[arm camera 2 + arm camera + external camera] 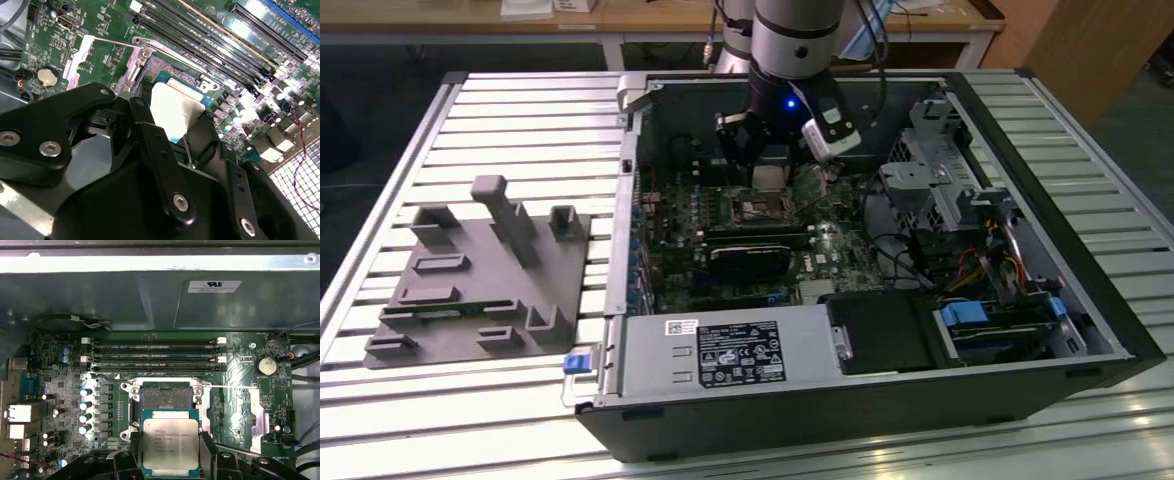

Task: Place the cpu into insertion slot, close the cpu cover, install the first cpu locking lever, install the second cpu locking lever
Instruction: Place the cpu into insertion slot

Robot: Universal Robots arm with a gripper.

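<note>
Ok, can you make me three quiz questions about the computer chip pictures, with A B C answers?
1. The insertion slot is: A. full B. empty C. on fire
2. Where is the cpu? A. in a person's hand B. in the slot C. held by the gripper
3. The cpu's top is: A. silvery-grey B. red C. purple
Answers: 1 B, its dark centre lies bare; 2 C, black fingers press both its sides; 3 A, pale metal shows in both wrist views.
</note>
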